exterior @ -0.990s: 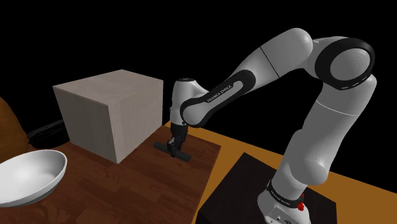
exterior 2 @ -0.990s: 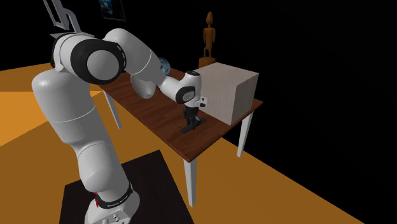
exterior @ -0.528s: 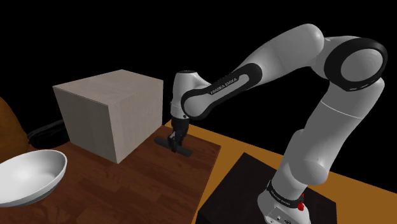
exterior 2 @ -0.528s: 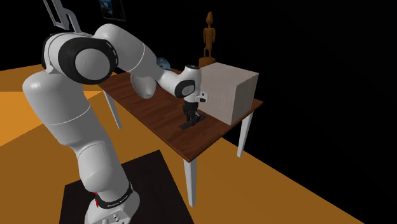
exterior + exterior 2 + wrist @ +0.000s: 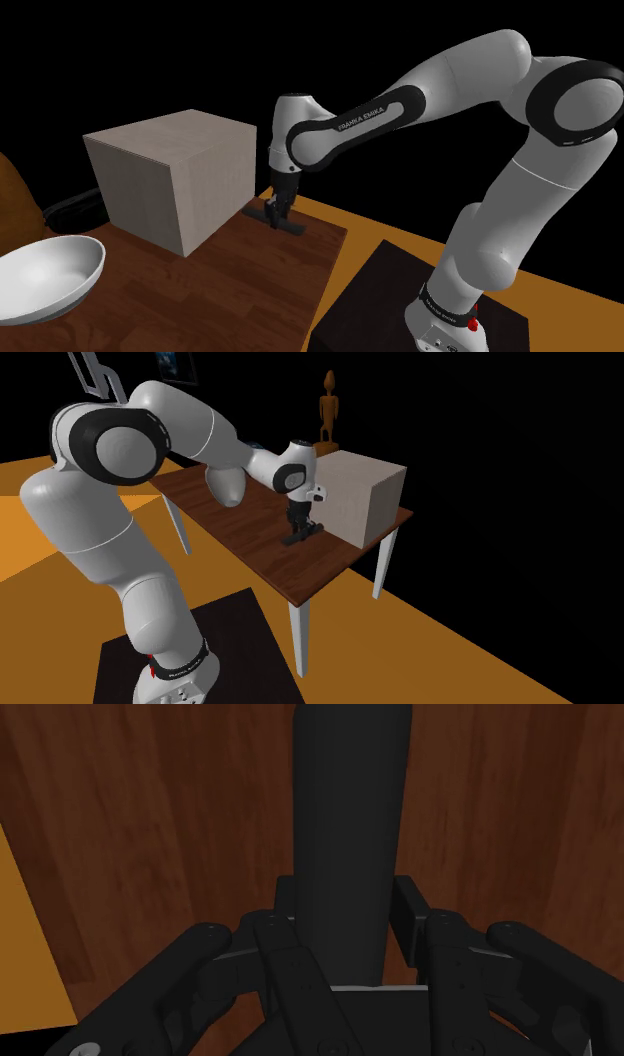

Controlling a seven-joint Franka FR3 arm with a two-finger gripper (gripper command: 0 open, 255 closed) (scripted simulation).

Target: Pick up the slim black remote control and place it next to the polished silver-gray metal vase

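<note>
Clamping one black remote [image 5: 350,814], the gripper [image 5: 347,909] stands beside one pale box [image 5: 165,185] — over one table [image 5: 250,285].

In the shoulder view my claw [image 5: 278,211] now sits higher, shifted toward 12 o'clock and closer to the pale box [image 5: 165,185]. The black remote [image 5: 293,225] comes up with it. My elbow [image 5: 505,52] swings out toward 2 o'clock.

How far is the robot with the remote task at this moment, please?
Done: the jaws are shut on the black remote, beside the pale box. In hand: the lift, the remote close to the wooden table. Left: carrying it to the white bowl-shaped vessel, seemingly the vase, and releasing it beside.
</note>
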